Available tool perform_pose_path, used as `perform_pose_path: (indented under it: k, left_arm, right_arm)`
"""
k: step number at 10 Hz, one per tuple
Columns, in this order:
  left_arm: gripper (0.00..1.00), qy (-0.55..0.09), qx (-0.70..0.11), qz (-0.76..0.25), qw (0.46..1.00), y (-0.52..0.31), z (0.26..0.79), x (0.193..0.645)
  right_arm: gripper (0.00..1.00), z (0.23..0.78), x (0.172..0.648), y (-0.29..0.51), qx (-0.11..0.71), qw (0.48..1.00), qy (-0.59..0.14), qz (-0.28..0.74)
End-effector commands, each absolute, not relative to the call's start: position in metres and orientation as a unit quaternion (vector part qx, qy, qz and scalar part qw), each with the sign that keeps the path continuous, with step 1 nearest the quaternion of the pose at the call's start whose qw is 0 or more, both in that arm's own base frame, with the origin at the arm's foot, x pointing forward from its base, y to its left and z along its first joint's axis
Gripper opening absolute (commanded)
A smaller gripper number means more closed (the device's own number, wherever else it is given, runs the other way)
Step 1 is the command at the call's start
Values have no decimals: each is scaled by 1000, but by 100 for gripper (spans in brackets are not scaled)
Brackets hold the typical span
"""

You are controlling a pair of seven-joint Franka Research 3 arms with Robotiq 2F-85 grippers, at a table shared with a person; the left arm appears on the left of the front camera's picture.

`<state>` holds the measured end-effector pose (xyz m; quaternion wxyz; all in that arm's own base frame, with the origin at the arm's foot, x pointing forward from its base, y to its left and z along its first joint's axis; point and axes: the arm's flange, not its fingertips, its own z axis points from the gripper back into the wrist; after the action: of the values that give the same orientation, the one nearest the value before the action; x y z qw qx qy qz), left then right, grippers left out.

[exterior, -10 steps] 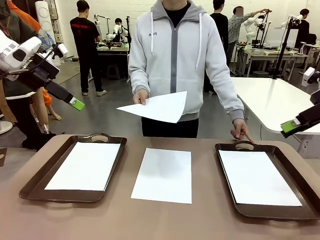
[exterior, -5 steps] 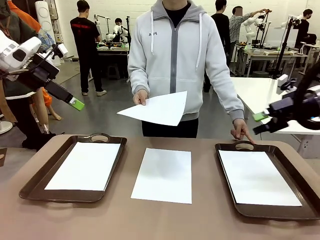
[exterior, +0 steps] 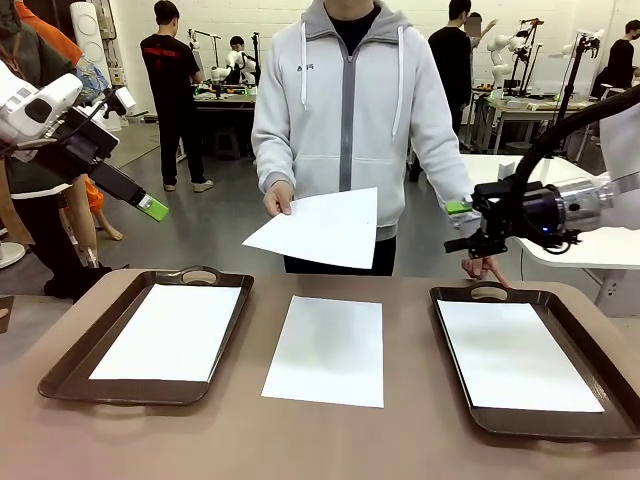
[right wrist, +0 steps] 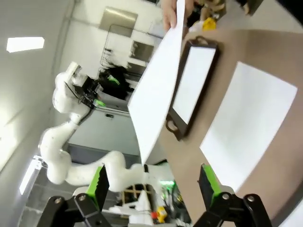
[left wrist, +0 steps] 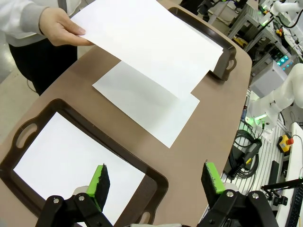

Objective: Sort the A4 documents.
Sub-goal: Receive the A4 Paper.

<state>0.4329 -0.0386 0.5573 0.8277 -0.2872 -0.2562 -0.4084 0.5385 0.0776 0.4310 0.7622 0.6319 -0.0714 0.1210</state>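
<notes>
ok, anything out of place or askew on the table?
The middle sheet lies bare on the table between the left tray and the right tray, in neither. The person's hand holds another sheet in the air. Nothing looks torn, creased or spilled.

This is a robotics lab, an open hall with a grey floor (exterior: 205,235). People (exterior: 175,90) stand working at white benches (exterior: 545,200). Coiled cables (left wrist: 244,142) and a red stop button (left wrist: 285,140) sit beside the rig.
</notes>
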Motion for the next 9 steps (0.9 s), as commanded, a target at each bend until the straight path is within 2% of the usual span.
perform_pose_path:
  k: [1, 5, 9]
  left_arm:
    - [100, -257, -286, -407, 829, -39, 558, 433]
    - [100, -257, -286, -407, 829, -39, 558, 433]
    - [100, -257, -286, -407, 829, -39, 558, 433]
  right_arm:
    - [100, 426, 558, 98, 655, 749, -43, 84]
    - [100, 395, 571, 155, 661, 749, -1, 47]
    - [100, 378, 575, 195, 685, 727, -3, 37]
